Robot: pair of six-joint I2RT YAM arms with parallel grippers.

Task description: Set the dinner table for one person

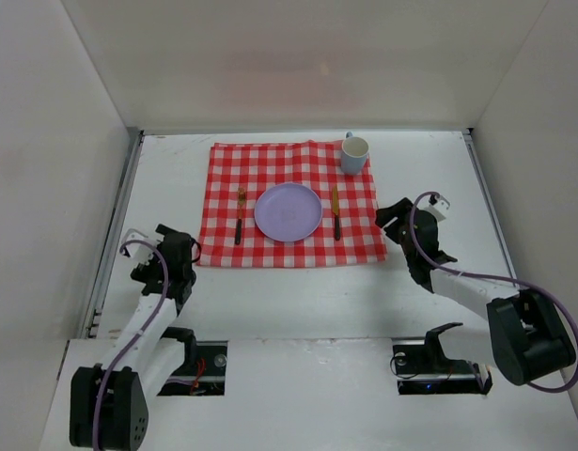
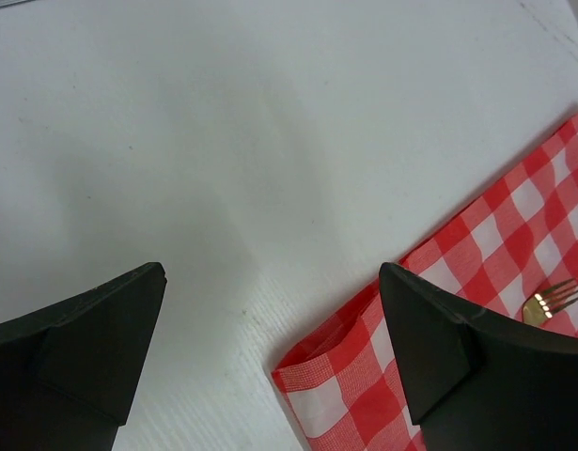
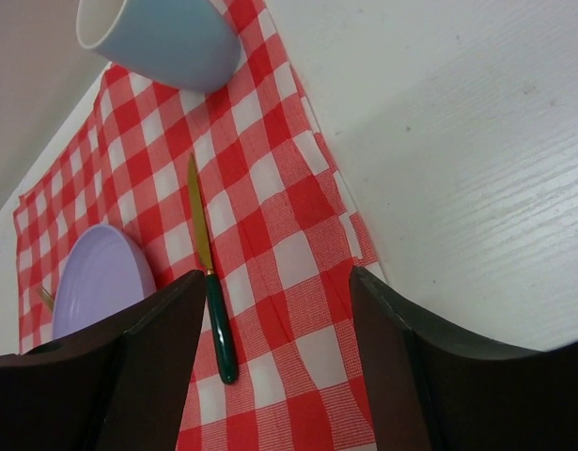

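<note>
A red-and-white checked cloth [image 1: 289, 202] lies on the white dinner table [image 1: 298, 301]. On it sit a lilac plate [image 1: 288, 211], a fork [image 1: 240, 216] to its left, a knife [image 1: 335, 212] to its right and a pale blue mug [image 1: 354, 153] at the far right corner. My left gripper [image 1: 187, 252] is open and empty beside the cloth's near left corner [image 2: 312, 371]; fork tines [image 2: 552, 299] show there. My right gripper [image 1: 394, 218] is open and empty over the cloth's right edge [image 3: 345, 216], with the knife [image 3: 211, 282], plate [image 3: 96, 282] and mug [image 3: 166, 38] in its view.
White walls enclose the table on the left, back and right. Metal rails [image 1: 115, 225] run along the table's side edges. Both arm bases [image 1: 429, 362] stand at the near edge.
</note>
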